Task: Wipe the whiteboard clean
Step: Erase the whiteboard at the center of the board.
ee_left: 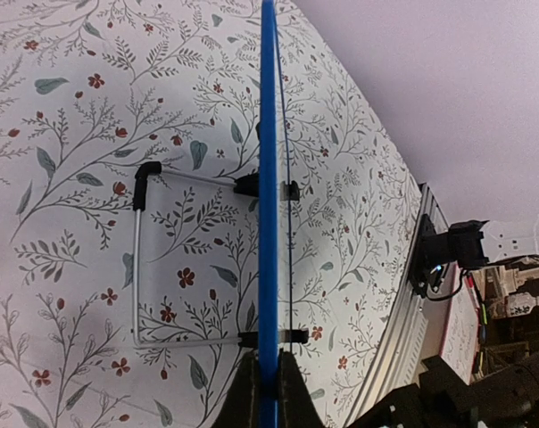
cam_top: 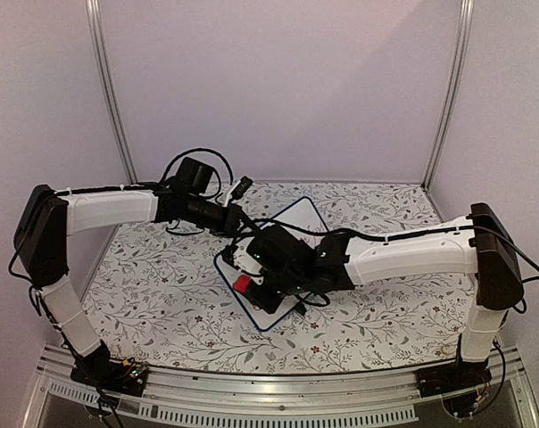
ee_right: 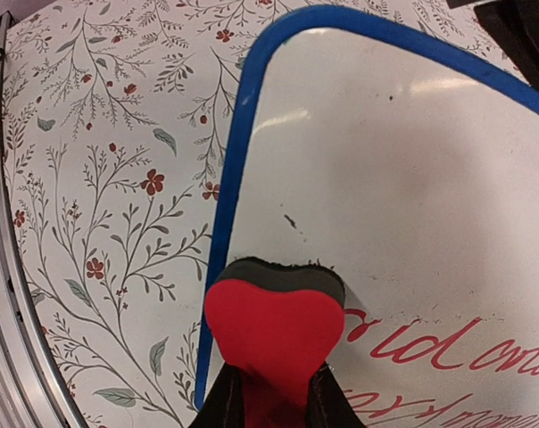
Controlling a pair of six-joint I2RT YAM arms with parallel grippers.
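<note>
Mostly the whiteboard [cam_top: 294,221] sits hidden beneath the right arm [cam_top: 403,254] on the tablecloth [cam_top: 162,285] — left gripper [ee_left: 268,392] pinching its blue edge, right gripper [ee_right: 274,406] pinching a red eraser [ee_right: 274,325] against its face, beside writing [ee_right: 448,348] cut off.

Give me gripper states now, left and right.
Left gripper: shut on the whiteboard edge.
Right gripper: shut on the red eraser.

The whiteboard [cam_top: 296,217] sits mid-way on the surface [cam_top: 162,285]. The left claw [ee_left: 268,366] clamps its far-left edge. The right claw [ee_right: 272,385] holds the eraser [ee_right: 274,312] on its face by the near-left edge, with writing [ee_right: 448,348] just beside it.
</note>
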